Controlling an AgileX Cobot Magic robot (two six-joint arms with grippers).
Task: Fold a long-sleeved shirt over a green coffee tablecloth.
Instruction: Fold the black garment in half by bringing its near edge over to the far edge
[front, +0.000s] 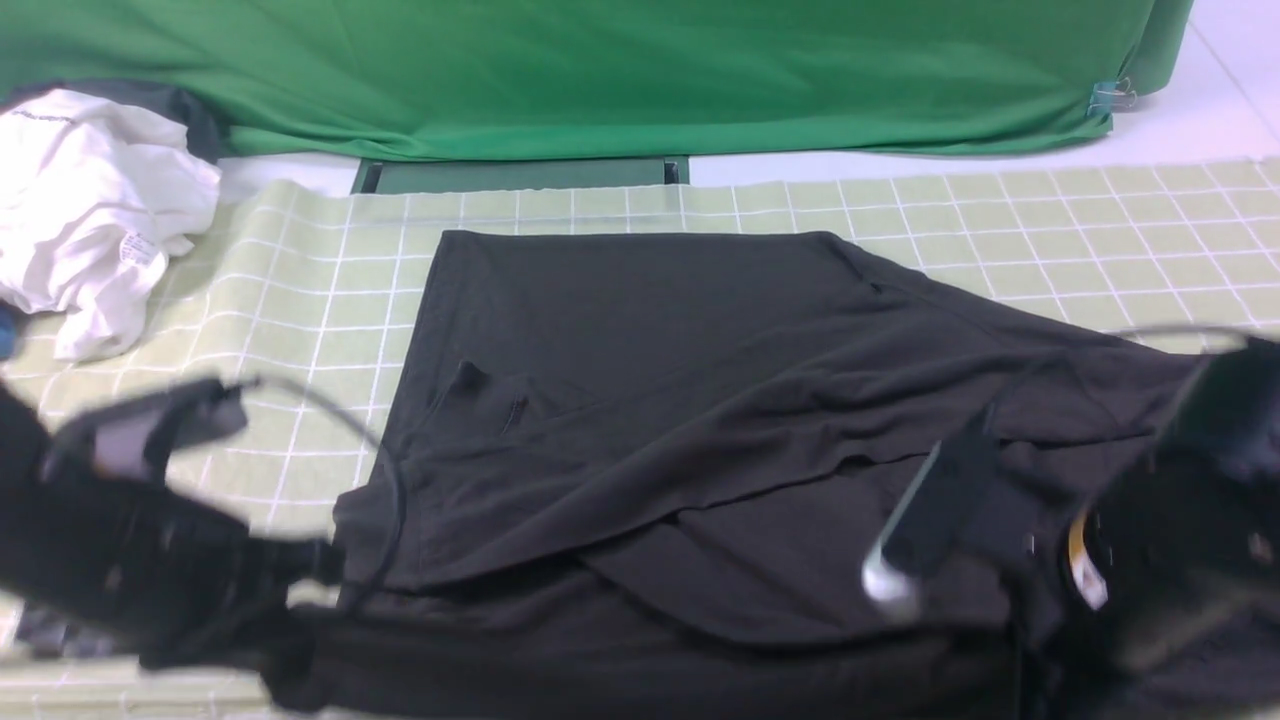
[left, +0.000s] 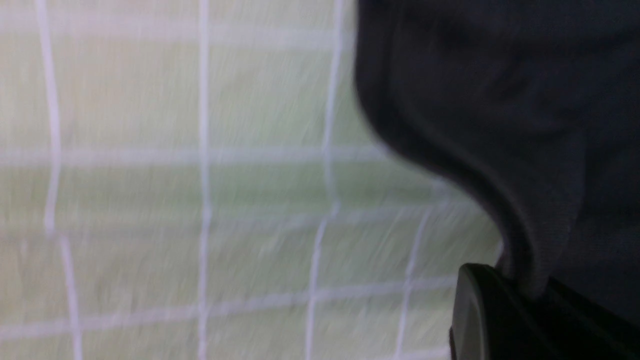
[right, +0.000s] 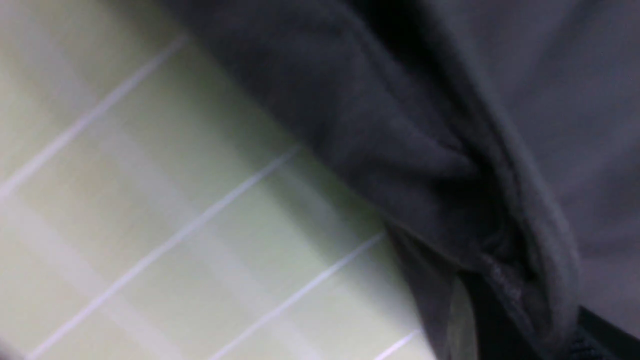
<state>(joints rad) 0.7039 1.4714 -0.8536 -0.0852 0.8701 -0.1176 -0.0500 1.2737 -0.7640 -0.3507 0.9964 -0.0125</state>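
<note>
- Left gripper: pressed together on a hemmed edge of the long-sleeved shirt, at its near-left corner.
- Right gripper: looks pinched on a bunched fold of the same shirt, at the near-right end by the collar. That view is blurred, so this is a judgement.
- Shirt lies on the green coffee tablecloth, long axis running left to right across the counter. Collar end is to the robot's right, hem end to its left. One layer lies diagonally across the body.
- Key relation: both grippers sit on the near edge, and the bulk of the shirt lies ahead of them, toward the far side. My read: the next fold carries that near edge forward over the body, both arms in step. Each arm has its own end; neither is nearer overall.
- Writing: can't tell whether a neck label shows; no text readable at the collar. No chest logo in view.
- White garment at far left, apart from the shirt, has a small tag; its print is unreadable.
</note>
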